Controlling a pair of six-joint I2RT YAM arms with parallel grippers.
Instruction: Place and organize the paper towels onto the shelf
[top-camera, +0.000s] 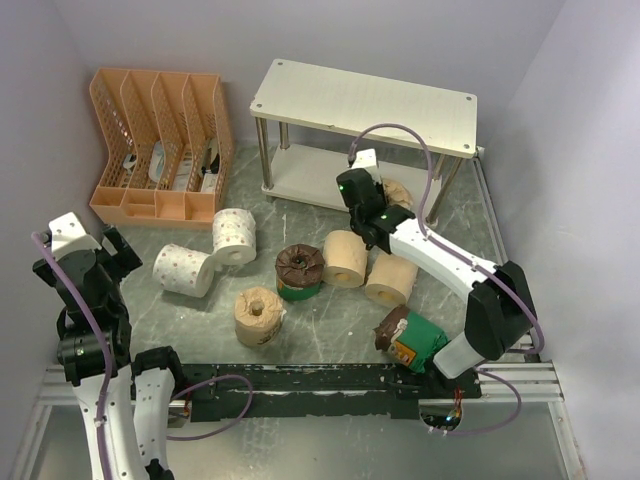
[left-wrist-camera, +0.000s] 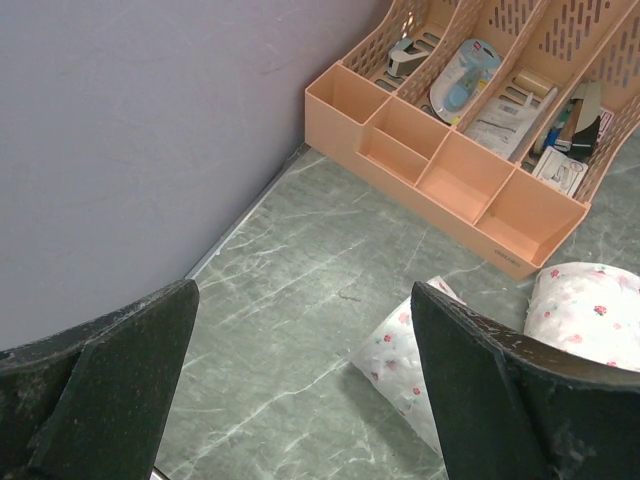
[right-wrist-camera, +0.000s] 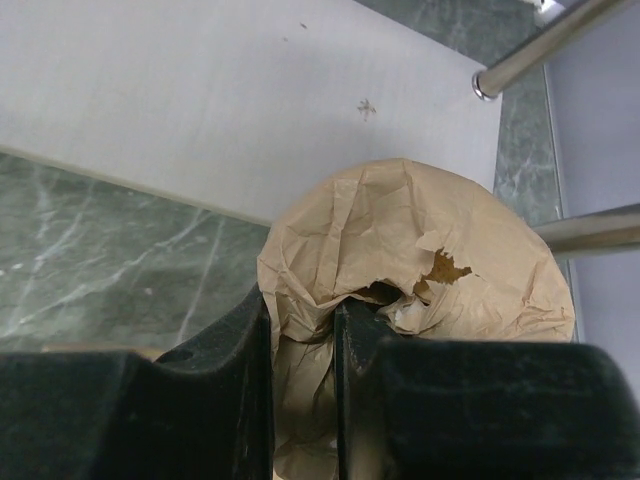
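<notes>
Eight rolls in all, none yet lying fully on the shelf (top-camera: 365, 105). From the right wrist: one tan roll (right-wrist-camera: 480, 250) pinched by its crumpled paper end between the closed fingers of the right gripper (right-wrist-camera: 300, 360), poised at the front edge of the lower board (right-wrist-camera: 200, 90), just beside a silver leg (right-wrist-camera: 545, 45). Touching the board or not, cannot tell. Seven others lying on the marbled table (top-camera: 330, 340): two white flowered rolls (top-camera: 183, 270), three tan, two green-banded. Left gripper (left-wrist-camera: 300, 300) spread wide, holding nothing, hovering near the white pair and the orange file organizer (left-wrist-camera: 460, 170). Judged as the placing of a first roll, mid-delivery. Next, probably: set down about here, at the front of the lower board by the leg, then release.
</notes>
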